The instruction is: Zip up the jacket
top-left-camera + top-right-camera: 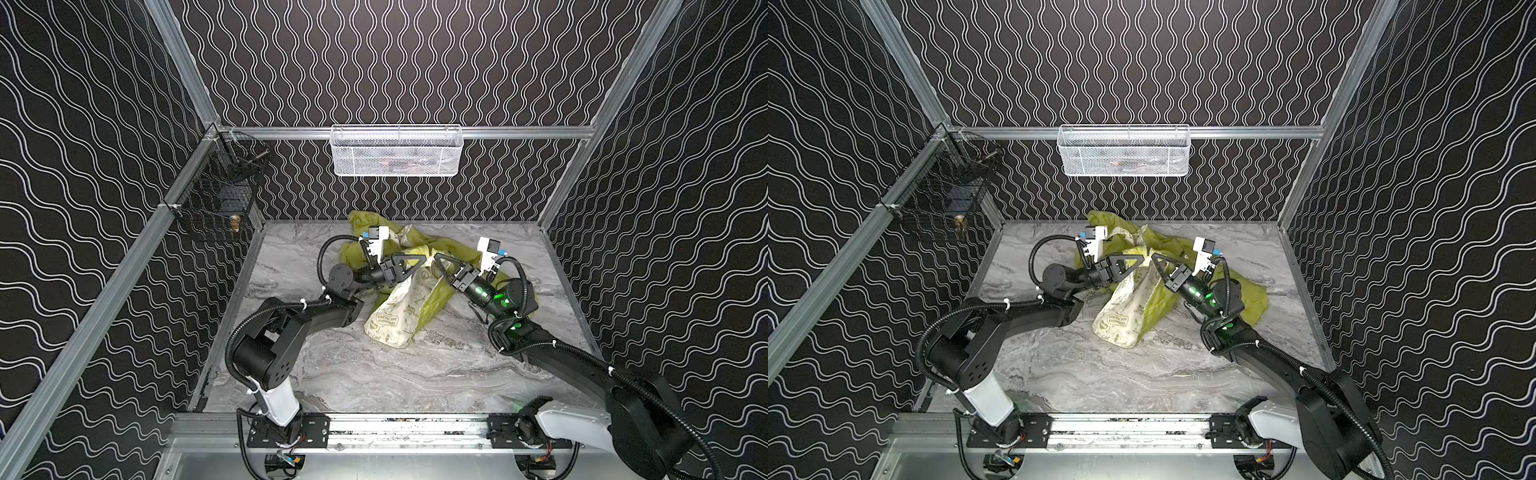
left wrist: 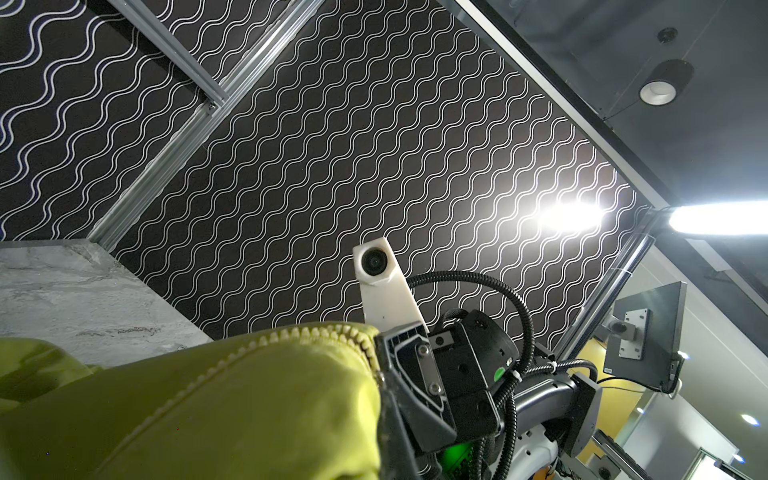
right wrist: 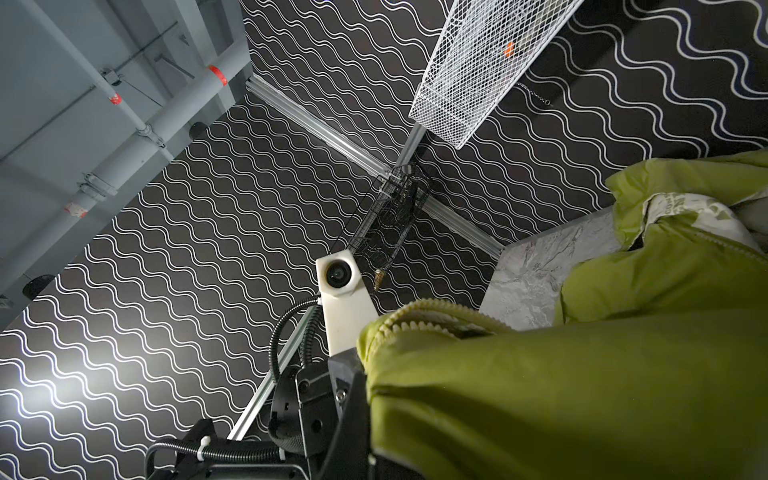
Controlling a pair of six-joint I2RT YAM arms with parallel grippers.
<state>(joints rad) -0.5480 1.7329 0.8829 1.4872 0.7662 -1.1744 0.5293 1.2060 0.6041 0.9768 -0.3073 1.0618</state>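
Toward the back edge of the tabletop [image 1: 374, 374], from the middle over to the right side: jacket [image 1: 392, 320] in a crumpled heap, lying open, cream printed lining turned up and trailing toward the front edge, one green fold reaching the back edge. Raised above the heap, tip to tip and almost touching in both top views: left gripper [image 1: 422, 262] and right gripper [image 1: 438, 259], each pressed together on a fold of the jacket's front edge. Visible from the wrist views: zipper teeth [image 2: 316, 332] running along the pinched fold up to the right gripper [image 2: 415, 374], and a second run of teeth [image 3: 419, 316] curling over the fold at the left gripper. Judged an early stage: two halves gathered and brought near each other, no joined run of teeth anywhere, slider not made out in any view. Left to do, on this reading: mating the two ends at the bottom, then drawing the slider along the whole front. Surface: grey marbled tabletop, flat, bare apart from the jacket and the arms. Room: enclosure of black walls [image 1: 415, 62] with white wavy lines on an aluminium frame [image 1: 183, 66]; white mesh basket [image 1: 397, 149] hung on the back rail, black wire basket [image 1: 216, 187] on the left wall near the back corner.
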